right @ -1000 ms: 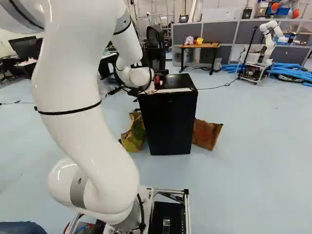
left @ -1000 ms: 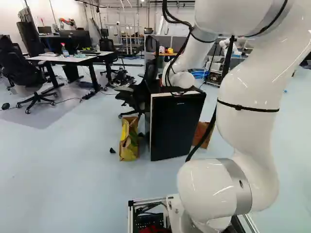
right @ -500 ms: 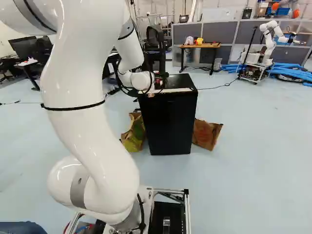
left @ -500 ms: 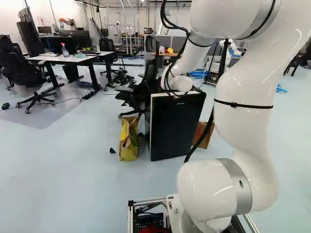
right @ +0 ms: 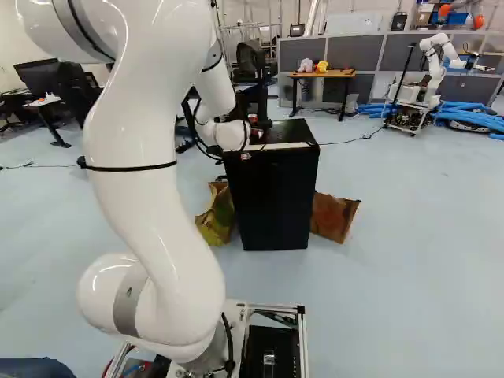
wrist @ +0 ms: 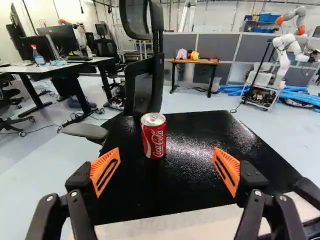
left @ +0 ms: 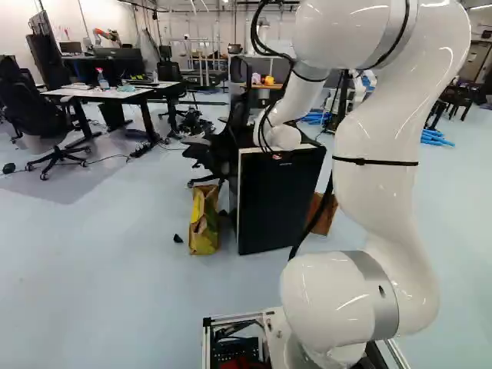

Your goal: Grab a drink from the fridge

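Observation:
Past the wrist in the right base view, the gripper [right: 259,131] is mostly hidden above the black fridge's top [right: 289,132]. In the wrist view my gripper [wrist: 166,162] stands open, its orange-padded fingers wide apart above the front part of that top. A red cola can [wrist: 154,136] stands upright on the black surface, ahead of the fingers and closer to the left finger's side than to the right's. Neither finger touches it. The fridge's dark door [left: 278,201] is closed below, facing the base.
A black office chair [wrist: 143,85] stands right behind the fridge. Paper bags [left: 204,223] [right: 334,216] sit on the floor at its two sides. Desks [wrist: 55,67] are farther off to the left. Another robot [right: 435,67] stands at the back right.
The arm's upper links have swung, leftward in the left base view and rightward in the right one. Its wrist has dropped slightly over the fridge's front edge. The base, fridge and bags have stayed put.

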`<state>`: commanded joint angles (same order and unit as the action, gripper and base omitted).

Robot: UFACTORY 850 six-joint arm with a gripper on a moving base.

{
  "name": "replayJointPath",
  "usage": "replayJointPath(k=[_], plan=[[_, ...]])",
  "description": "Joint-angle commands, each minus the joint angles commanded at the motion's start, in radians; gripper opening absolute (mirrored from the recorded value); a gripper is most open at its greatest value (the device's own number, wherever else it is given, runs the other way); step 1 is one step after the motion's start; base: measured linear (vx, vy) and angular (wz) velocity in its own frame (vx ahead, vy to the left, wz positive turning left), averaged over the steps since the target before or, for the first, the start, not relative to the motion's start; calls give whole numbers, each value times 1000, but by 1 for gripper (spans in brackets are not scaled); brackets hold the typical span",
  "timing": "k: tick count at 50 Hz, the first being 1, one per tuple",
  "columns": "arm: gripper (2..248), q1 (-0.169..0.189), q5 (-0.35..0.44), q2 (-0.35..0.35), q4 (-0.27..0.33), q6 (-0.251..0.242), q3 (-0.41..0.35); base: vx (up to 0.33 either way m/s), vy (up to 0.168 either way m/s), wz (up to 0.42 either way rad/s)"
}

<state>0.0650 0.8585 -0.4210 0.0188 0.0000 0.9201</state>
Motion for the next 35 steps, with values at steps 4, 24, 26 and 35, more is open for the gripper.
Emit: replayJointPath(k=[4,24,26,35], plan=[[247,-1,14,-16,4,0,11,0,0,0],[247,-3,66,-99,45,0,67,0,0,0],[247,-3,71,-106,49,0,72,0,0,0],[247,-3,92,-139,69,0,98,0,0,0]])
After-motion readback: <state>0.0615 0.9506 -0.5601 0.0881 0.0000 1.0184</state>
